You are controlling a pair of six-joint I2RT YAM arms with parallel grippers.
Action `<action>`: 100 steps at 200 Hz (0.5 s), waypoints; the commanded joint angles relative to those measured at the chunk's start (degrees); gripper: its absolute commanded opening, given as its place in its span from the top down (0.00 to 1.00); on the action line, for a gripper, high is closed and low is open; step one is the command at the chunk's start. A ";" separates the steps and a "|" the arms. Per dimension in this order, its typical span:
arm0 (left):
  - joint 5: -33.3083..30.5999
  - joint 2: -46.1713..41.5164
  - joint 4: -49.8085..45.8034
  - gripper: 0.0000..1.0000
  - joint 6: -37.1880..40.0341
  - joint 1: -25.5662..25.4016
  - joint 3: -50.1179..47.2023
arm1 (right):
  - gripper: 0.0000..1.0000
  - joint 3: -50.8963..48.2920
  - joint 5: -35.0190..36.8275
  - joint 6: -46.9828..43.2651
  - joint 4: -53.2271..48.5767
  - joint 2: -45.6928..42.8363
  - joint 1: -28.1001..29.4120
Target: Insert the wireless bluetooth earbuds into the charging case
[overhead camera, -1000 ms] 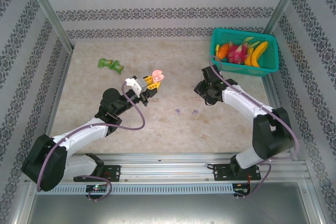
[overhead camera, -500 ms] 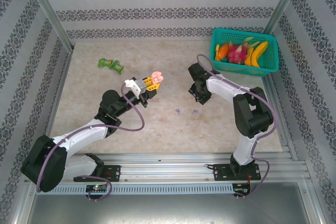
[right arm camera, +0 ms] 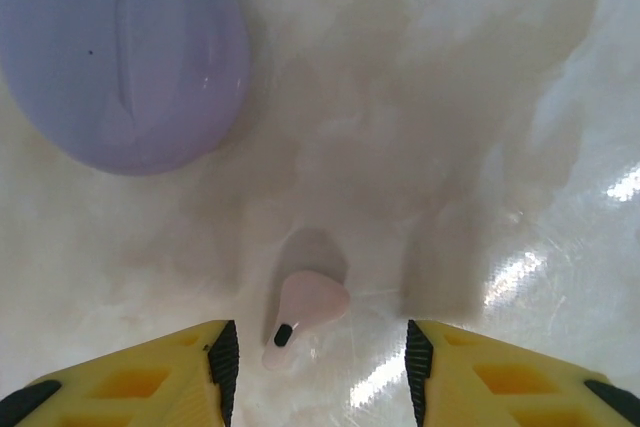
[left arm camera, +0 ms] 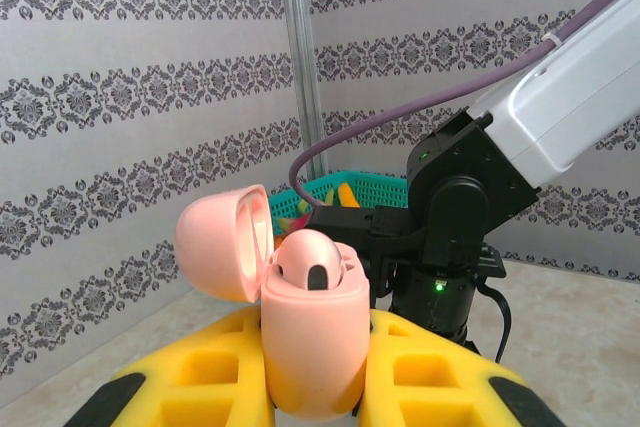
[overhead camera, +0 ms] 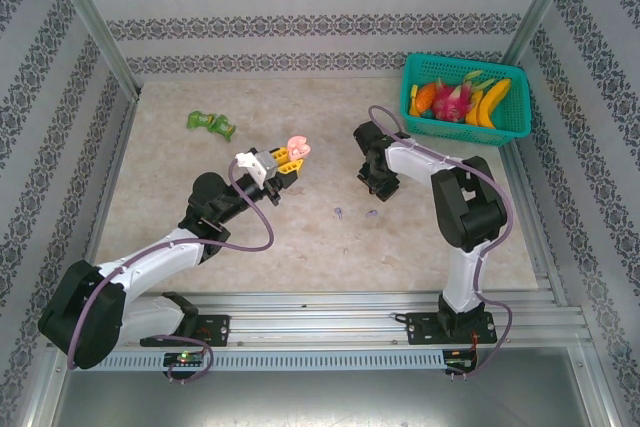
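Left jaws pinching open-lidded pink case (left arm camera: 312,347). Right jaws spread just above tabletop (right arm camera: 480,97), pink earbud (right arm camera: 310,302) between them, lilac case (right arm camera: 125,57) near.

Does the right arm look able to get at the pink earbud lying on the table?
Probably yes. The right tool hangs open just above the pink earbud, fingers either side of it, and the lilac case sits off to one side, clear of the way.

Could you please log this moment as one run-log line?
left end effector: shut on pink case, lid open | right end effector: open over pink earbud on table
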 commanded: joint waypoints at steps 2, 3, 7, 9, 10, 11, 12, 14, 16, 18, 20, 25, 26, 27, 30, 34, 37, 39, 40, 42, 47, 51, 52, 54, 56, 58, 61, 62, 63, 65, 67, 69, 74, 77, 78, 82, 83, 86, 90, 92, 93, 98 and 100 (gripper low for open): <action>-0.39 -0.92 3.76 1.00 -0.41 -0.40 -0.50 | 0.51 1.66 2.25 0.18 -1.75 1.38 0.38; -0.38 -0.92 3.76 1.00 -0.41 -0.38 -0.52 | 0.51 1.71 2.25 0.13 -1.75 1.41 0.35; -0.40 -0.96 3.68 1.00 -0.41 -0.45 -0.52 | 0.51 1.79 2.33 0.03 -1.76 1.51 0.33; -0.37 -0.96 3.67 1.00 -0.41 -0.39 -0.51 | 0.51 1.83 2.37 0.01 -1.76 1.63 0.33; -0.41 -0.94 3.67 1.00 -0.41 -0.42 -0.52 | 0.52 1.84 2.35 -0.04 -1.76 1.67 0.29; -0.43 -0.93 3.72 1.00 -0.41 -0.39 -0.52 | 0.52 1.84 2.34 -0.07 -1.76 1.68 0.27; -0.40 -0.93 3.69 1.00 -0.41 -0.42 -0.48 | 0.52 1.84 2.33 -0.08 -1.76 1.74 0.25; -0.37 -0.95 3.68 1.00 -0.41 -0.38 -0.45 | 0.52 1.91 2.35 -0.13 -1.76 1.82 0.25; -0.36 -0.93 3.67 1.00 -0.41 -0.41 -0.38 | 0.52 1.92 2.33 -0.17 -1.76 1.82 0.24; -0.41 -0.86 3.69 1.00 -0.41 -0.42 -0.43 | 0.52 1.97 2.33 -0.17 -1.76 1.93 0.24; -0.44 -0.87 3.68 1.00 -0.38 -0.40 -0.42 | 0.52 2.01 2.35 -0.24 -1.76 2.00 0.24; -0.47 -0.89 3.69 1.00 -0.41 -0.40 -0.37 | 0.52 2.17 2.39 -0.41 -1.74 2.20 0.17; -0.46 -0.91 3.68 1.00 -0.41 -0.38 -0.41 | 0.52 2.18 2.36 -0.43 -1.75 2.26 0.16; -0.41 -0.92 3.68 1.00 -0.41 -0.38 -0.42 | 0.52 2.23 2.34 -0.48 -1.80 2.29 0.16; -0.37 -0.89 3.72 1.00 -0.41 -0.48 -0.44 | 0.52 2.31 2.34 -0.57 -1.76 2.43 0.16; -0.36 -0.89 3.69 1.00 -0.41 -0.45 -0.44 | 0.53 2.43 2.35 -0.64 -1.76 2.61 0.11; -0.38 -0.86 3.67 1.00 -0.41 -0.45 -0.34 | 0.53 2.52 2.39 -0.82 -1.76 2.76 0.07; -0.39 -0.86 3.67 1.00 -0.41 -0.41 -0.31 | 0.53 2.58 2.36 -0.89 -1.82 2.82 0.09; -0.42 -0.85 3.72 1.00 -0.41 -0.43 -0.33 | 0.53 2.56 2.35 -0.93 -1.83 2.88 0.04; -0.42 -0.82 3.68 1.00 -0.41 -0.41 -0.31 | 0.53 2.68 2.33 -1.02 -1.84 2.98 -0.01; -0.46 -0.84 3.69 1.00 -0.41 -0.50 -0.35 | 0.53 2.87 2.28 -1.20 -1.89 3.21 -0.02; -0.43 -0.84 3.76 1.00 -0.46 -0.45 -0.35 | 0.54 3.02 2.22 -1.27 -1.97 3.41 -0.10; -0.44 -0.89 3.71 1.00 -0.48 -0.41 -0.31 | 0.54 3.04 2.19 -1.34 -1.95 3.48 -0.10; -0.45 -0.78 3.68 1.00 -0.38 -0.40 -0.32 | 0.54 3.06 2.12 -1.44 -1.96 3.60 -0.15; -0.43 -0.85 3.67 1.00 -0.38 -0.38 -0.26 | 0.54 3.14 2.01 -1.52 -1.94 3.69 -0.18; -0.44 -0.91 3.67 1.00 -0.40 -0.44 -0.29 | 0.54 3.20 1.99 -1.61 -2.00 3.78 -0.24; -0.44 -0.89 3.63 1.00 -0.31 -0.38 -0.19 | 0.54 3.31 1.87 -1.69 -1.98 3.87 -0.28; -0.44 -0.91 3.65 1.00 -0.27 -0.37 -0.19 | 0.54 3.32 1.79 -1.72 -1.96 3.93 -0.28; -0.40 -0.92 3.66 1.00 -0.29 -0.41 -0.23 | 0.54 3.33 1.75 -1.79 -1.99 3.96 -0.33; -0.39 -0.86 3.63 1.00 -0.31 -0.40 -0.26 | 0.54 3.40 1.70 -1.83 -2.01 4.09 -0.36; -0.46 -0.87 3.66 1.00 -0.32 -0.44 -0.22 | 0.54 3.46 1.62 -1.91 -2.04 4.14 -0.35; -0.45 -0.87 3.56 1.00 -0.30 -0.39 -0.26 | 0.55 3.50 1.56 -2.00 -1.98 4.20 -0.37; -0.46 -0.90 3.52 1.00 -0.32 -0.45 -0.26 | 0.55 3.58 1.43 -2.25 -1.92 4.40 -0.46; -0.51 -0.88 3.56 1.00 -0.33 -0.41 -0.21 | 0.55 3.60 1.29 -2.43 -1.95 4.49 -0.46; -0.52 -0.86 3.57 1.00 -0.32 -0.43 -0.20 | 0.55 3.60 1.33 -2.49 -1.94 4.50 -0.46; -0.55 -0.94 3.58 1.00 -0.21 -0.37 -0.25 | 0.55 3.68 1.28 -2.73 -1.98 4.59 -0.44; -0.54 -0.94 3.54 1.00 -0.22 -0.41 -0.26 | 0.55 3.73 1.28 -2.77 -2.00 4.64 -0.45; -0.52 -0.95 3.57 1.00 -0.27 -0.38 -0.27 | 0.55 3.82 1.30 -3.00 -2.02 4.73 -0.46; -0.52 -0.93 3.48 1.00 -0.23 -0.39 -0.26 | 0.56 3.86 1.32 -3.26 -2.03 4.82 -0.46; -0.53 -0.95 3.43 1.00 -0.23 -0.42 -0.26 | 0.56 3.86 1.33 -3.45 -2.02 4.85 -0.46; -0.58 -0.98 3.42 1.00 -0.27 -0.39 -0.18 | 0.56 3.91 1.30 -3.53 -2.06 4.90 -0.46; -0.52 -1.06 3.44 1.00 -0.19 -0.40 -0.12 | 0.56 4.03 1.20 -3.99 -2.04 5.02 -0.45; -0.51 -1.05 3.42 1.00 -0.20 -0.44 -0.14 | 0.56 4.04 1.19 -4.21 -2.02 5.08 -0.50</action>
